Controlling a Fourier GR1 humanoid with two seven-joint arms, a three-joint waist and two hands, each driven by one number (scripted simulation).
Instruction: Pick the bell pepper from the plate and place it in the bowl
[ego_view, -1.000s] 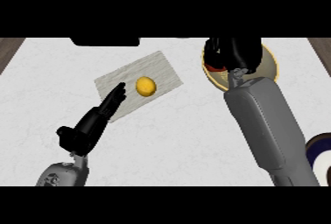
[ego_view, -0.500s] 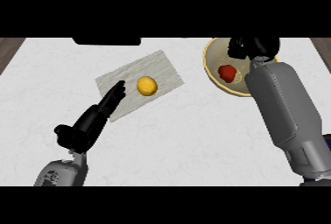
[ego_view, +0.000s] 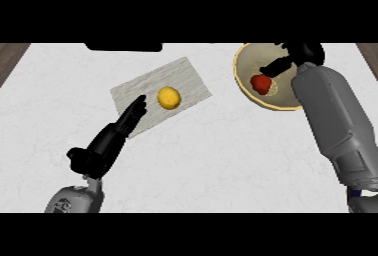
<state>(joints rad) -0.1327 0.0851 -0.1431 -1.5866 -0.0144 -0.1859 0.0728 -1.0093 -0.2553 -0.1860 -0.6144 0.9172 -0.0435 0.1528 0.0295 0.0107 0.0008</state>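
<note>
A red bell pepper (ego_view: 260, 83) lies inside the tan bowl (ego_view: 243, 75) at the counter's far right. My right hand (ego_view: 304, 54) hovers over the bowl's far right rim. Its fingers are relaxed, with one dark fingertip (ego_view: 274, 68) just above the pepper, and nothing is held between them. The right forearm (ego_view: 332, 120) runs down the right side and covers the bowl's right part. My left hand (ego_view: 112, 140) is at the lower left, open with straight fingers pointing up and to the right, their tips on the corner of a grey board.
A grey board (ego_view: 184, 80) lies tilted at centre left with a yellow lemon (ego_view: 170, 97) on it. A black object (ego_view: 122, 46) sits at the counter's far edge. A sliver of something dark blue (ego_view: 363, 192) shows under the right forearm at lower right.
The right hand and forearm moved right and back off the bowl, uncovering the red pepper, which now lies in the bowl. The left hand stayed still.
</note>
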